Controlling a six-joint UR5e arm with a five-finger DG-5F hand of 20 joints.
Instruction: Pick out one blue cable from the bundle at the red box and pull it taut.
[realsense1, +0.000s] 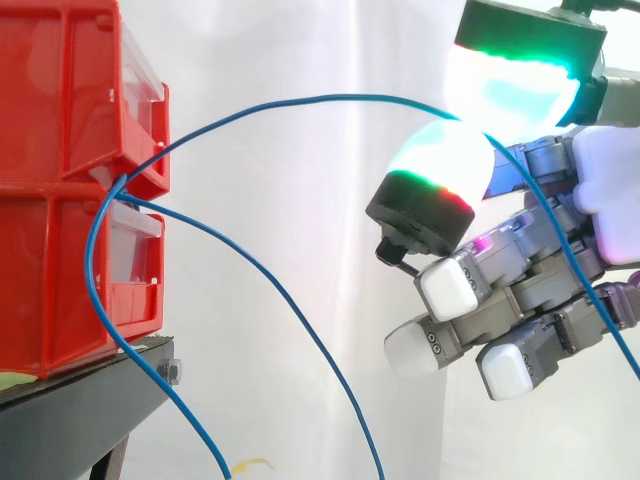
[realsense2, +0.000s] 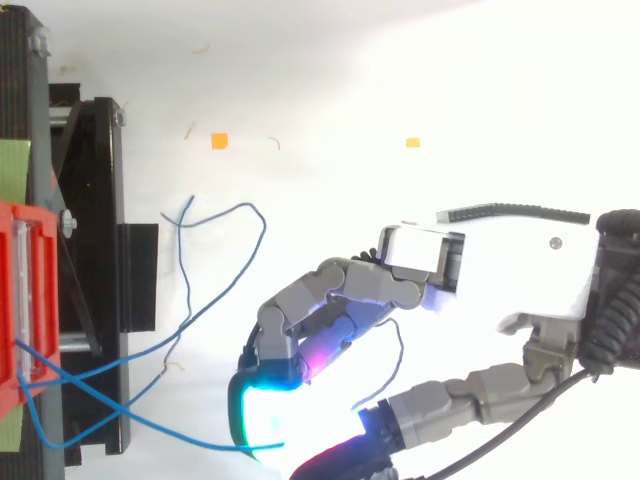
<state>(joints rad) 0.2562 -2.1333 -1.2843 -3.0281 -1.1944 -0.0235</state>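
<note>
Red bins (realsense1: 60, 200) stand stacked at the left on a black stand (realsense1: 90, 400). Three blue cables come out between them. One blue cable (realsense1: 300, 98) arcs up and right to my hand (realsense1: 530, 270), runs between two big glowing pads (realsense1: 440, 160), then drops across the curled fingers toward the lower right. It still bows in a curve. From above, this cable (realsense2: 150, 425) leads from the bins (realsense2: 25, 300) to the cyan-glowing pad of my hand (realsense2: 420, 260). The other two cables (realsense1: 300, 320) hang loose and slack below.
The black stand (realsense2: 100, 250) runs along the left edge from above. Loose blue cable (realsense2: 240, 210) trails over the white floor beside it. Two small orange markers (realsense2: 219, 141) lie on the floor farther off. A white curtain hangs behind.
</note>
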